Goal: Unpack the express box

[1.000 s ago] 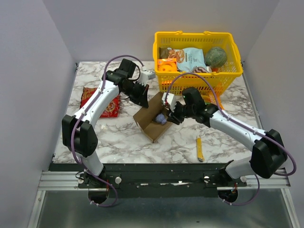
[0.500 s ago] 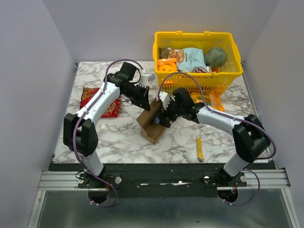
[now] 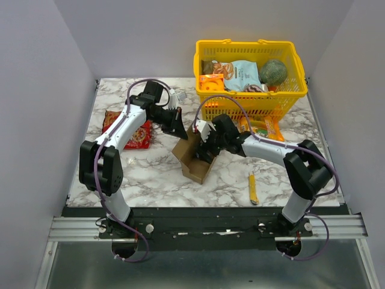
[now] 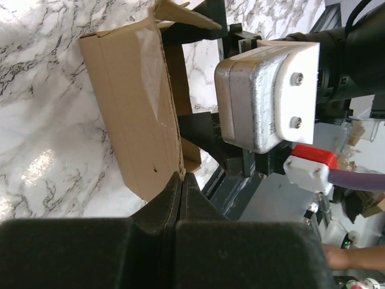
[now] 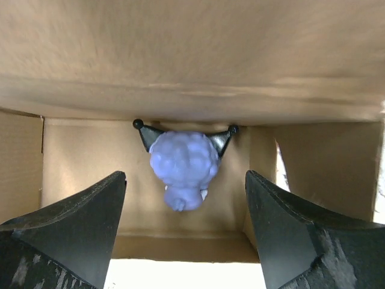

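Note:
The express box (image 3: 191,158) is a small brown cardboard box, open, mid-table. My left gripper (image 3: 179,130) is shut on the box's flap edge; in the left wrist view (image 4: 181,179) its jaws pinch the cardboard wall (image 4: 135,114). My right gripper (image 3: 206,150) is open and reaches into the box's open end. In the right wrist view a small purple toy figure (image 5: 183,166) with black ears lies at the back of the box (image 5: 192,54), between my open fingers (image 5: 78,223), untouched.
A yellow basket (image 3: 295,66) of snacks stands at the back right. A red snack bag (image 3: 137,133) lies at the left. An orange packet (image 3: 264,127) lies by the basket. A yellow pen-like tool (image 3: 252,188) lies at the front right.
My right gripper has moved left and into the box's open end. The left gripper has kept hold of the flap; the box has tilted a little.

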Controlling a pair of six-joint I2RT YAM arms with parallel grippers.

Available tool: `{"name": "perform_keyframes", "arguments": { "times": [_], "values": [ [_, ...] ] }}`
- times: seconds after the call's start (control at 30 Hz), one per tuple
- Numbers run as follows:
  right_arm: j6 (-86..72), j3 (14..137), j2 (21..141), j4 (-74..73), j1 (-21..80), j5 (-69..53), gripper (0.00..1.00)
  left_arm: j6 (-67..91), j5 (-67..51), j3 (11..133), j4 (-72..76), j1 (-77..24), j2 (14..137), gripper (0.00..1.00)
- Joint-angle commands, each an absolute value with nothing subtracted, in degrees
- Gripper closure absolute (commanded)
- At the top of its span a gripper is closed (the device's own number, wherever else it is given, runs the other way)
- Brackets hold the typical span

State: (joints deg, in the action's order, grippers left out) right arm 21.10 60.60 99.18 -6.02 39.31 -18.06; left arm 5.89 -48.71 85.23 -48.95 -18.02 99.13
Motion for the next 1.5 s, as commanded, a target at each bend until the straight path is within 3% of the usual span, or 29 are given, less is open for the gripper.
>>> {"name": "perform_keyframes", "arguments": {
  "times": [0.0,0.3,0.4,0.53,0.77,0.97,1.17,1.33,1.47],
  "values": [
    [22.06,61.79,101.95,-5.8,40.25,-17.05,0.12,7.21,-53.96,84.55,-47.64,-17.58,100.28,1.0],
    [22.24,62.58,105.29,-5.1,41.39,-12.75,0.14,7.47,-55.02,84.81,-47.55,-17.58,101.16,1.0],
    [22.85,62.49,105.12,-5.1,41.48,-12.92,0.23,7.29,-54.93,84.73,-47.55,-17.58,101.16,1.0],
    [23.29,62.23,103.89,-5.1,41.4,-13.36,0.47,7.21,-54.67,84.73,-47.46,-17.58,101.51,1.0],
    [25.05,62.49,102.57,-6.59,41.48,-16.26,0.66,5.89,-53.26,85.78,-48.43,-17.58,101.87,1.0],
    [28.2,61.62,95.2,-10.89,41.14,-16.78,0.7,5.19,-52.56,85.52,-48.78,-17.58,102.13,1.0],
    [28.14,58.19,85.27,-12.57,40.69,-25.66,0.71,4.57,-52.21,86.74,-48.87,-17.58,103.62,1.0],
    [25.14,60.73,82.44,-20.62,39.2,-20.06,0.71,6.06,-48.79,89.29,-48.43,-17.58,103.54,1.0],
    [25.93,59.68,78.58,-26.1,31.5,-15.83,0.71,8.52,-45.44,91.4,-48.61,-17.58,102.4,1.0]
  ]
}}
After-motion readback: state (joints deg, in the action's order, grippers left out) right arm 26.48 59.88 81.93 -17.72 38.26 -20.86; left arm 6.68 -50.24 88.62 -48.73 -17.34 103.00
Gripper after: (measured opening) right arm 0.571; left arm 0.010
